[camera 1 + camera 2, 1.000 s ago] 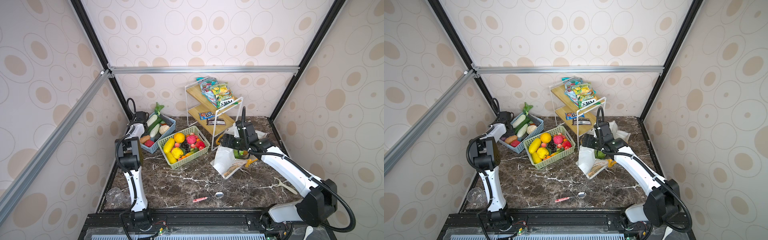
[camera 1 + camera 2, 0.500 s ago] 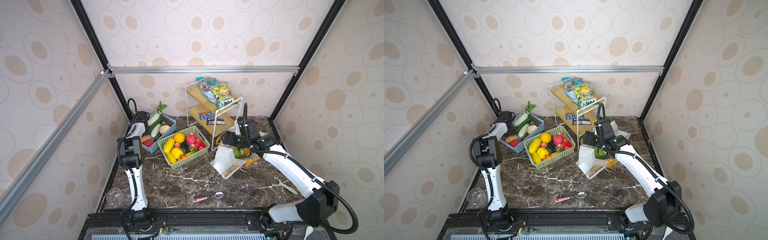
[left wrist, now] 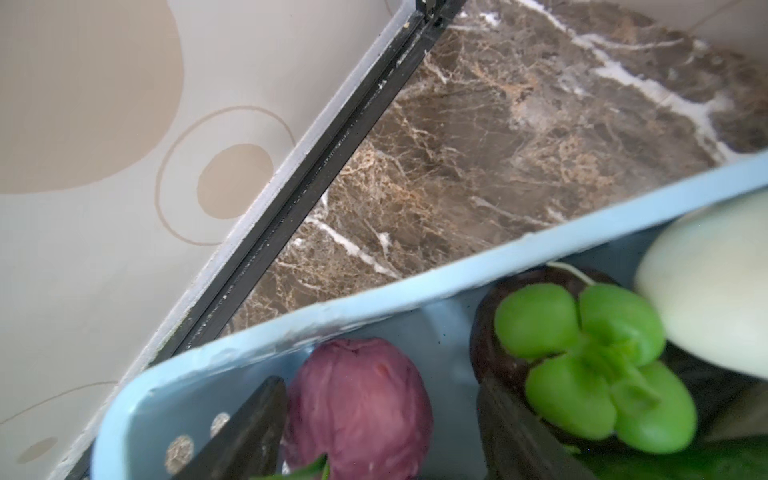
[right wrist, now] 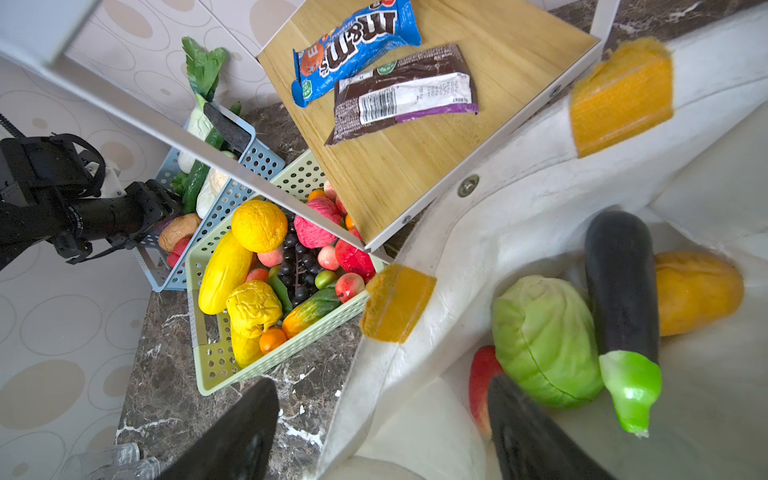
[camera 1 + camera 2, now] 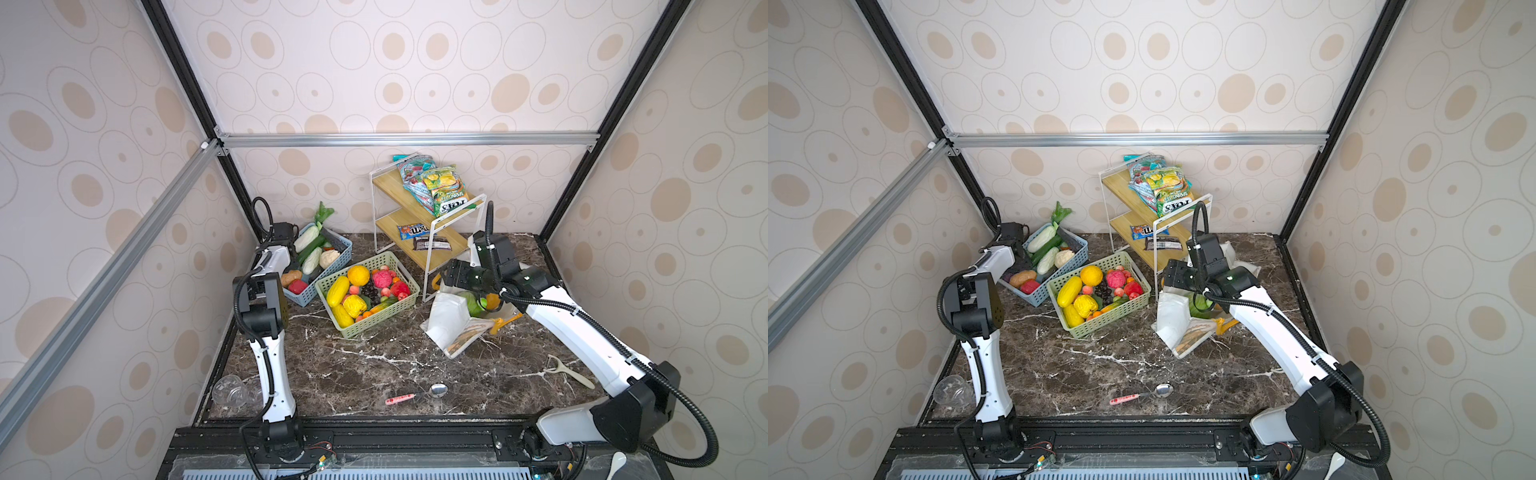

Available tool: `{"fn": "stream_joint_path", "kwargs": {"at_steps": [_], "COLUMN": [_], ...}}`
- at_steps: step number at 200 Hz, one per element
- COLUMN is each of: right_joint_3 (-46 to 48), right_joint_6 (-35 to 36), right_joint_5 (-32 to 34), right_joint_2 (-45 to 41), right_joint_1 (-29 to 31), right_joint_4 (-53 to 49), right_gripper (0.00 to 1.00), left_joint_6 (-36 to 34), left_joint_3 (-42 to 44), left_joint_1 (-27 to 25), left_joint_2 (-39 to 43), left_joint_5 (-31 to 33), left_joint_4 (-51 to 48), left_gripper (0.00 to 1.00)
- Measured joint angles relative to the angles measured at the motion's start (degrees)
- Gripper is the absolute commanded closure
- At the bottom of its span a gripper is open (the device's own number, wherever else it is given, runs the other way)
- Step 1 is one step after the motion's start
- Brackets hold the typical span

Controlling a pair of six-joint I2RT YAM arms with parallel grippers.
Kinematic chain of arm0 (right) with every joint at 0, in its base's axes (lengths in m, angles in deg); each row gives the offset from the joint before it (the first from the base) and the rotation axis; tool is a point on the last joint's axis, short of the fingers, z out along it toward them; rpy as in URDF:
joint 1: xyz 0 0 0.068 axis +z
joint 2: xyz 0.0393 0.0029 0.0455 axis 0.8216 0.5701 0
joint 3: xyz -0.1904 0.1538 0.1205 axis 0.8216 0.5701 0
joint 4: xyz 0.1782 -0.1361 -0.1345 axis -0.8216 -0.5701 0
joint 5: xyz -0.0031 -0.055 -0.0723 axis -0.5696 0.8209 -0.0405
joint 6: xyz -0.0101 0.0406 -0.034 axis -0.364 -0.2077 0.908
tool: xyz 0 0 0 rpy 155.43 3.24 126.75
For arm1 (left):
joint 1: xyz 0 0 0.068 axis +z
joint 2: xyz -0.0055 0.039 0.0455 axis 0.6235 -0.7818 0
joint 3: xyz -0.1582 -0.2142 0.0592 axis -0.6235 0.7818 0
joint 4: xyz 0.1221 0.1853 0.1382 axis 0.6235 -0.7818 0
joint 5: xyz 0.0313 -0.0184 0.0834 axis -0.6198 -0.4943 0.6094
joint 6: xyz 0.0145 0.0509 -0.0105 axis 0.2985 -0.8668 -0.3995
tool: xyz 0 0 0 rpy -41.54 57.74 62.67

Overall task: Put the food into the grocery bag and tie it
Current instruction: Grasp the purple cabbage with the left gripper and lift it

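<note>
Hovering left gripper [image 3: 380,384] over blue basket [image 3: 291,328] corner, jaws spread, straddling purple veggie [image 3: 357,399], not clamping yet; right gripper [image 4: 382,384] hanging empty, wide-open, above grocery bag [image 4: 519,199], well apart.

- You have a dark marble desk [image 5: 374,374] under everything.
- At the back stands a two-tier rack [image 5: 397,216] with a white wire frame and wooden shelves.
- On its upper shelf lie colourful snack bags [image 5: 436,187], overlapping.
- On its lower shelf you see a blue M&M's packet [image 4: 353,50] just beside a brown packet [image 4: 403,95].
- A blue slotted basket [image 5: 309,293] sits at the back left, touching a green slotted basket [image 5: 374,322].
- Near the front edge you'll find a pink-handled spoon [image 5: 417,395].
- A pale peeler [image 5: 567,370] lies to the right.
- Clear plastic cups [image 5: 232,390] lie at the desk's left edge.
</note>
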Motion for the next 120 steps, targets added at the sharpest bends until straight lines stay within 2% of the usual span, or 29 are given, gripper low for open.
{"fn": "stream_joint_path", "kwargs": {"at_steps": [23,51,120], "right_joint_3": [0.00,0.02,0.02], "right_joint_6": [0.09,0.11,0.15], "right_joint_5": [0.20,0.26,0.42], "right_joint_2": [0.00,0.00,0.00], "right_joint_1": [0.00,0.00,0.00], "right_joint_4": [-0.35,-0.57,-0.55], "right_gripper": [0.18,0.18,0.18], "left_joint_6": [1.77,3.26,4.24], "left_joint_3": [1.95,3.41,6.88], "left_joint_1": [0.66,1.33,1.62], "left_joint_2": [0.90,1.68,5.14], "left_joint_5": [-2.75,-4.33,-6.95], "left_joint_4": [1.66,2.89,3.23], "left_gripper": [0.40,0.44,0.45]}}
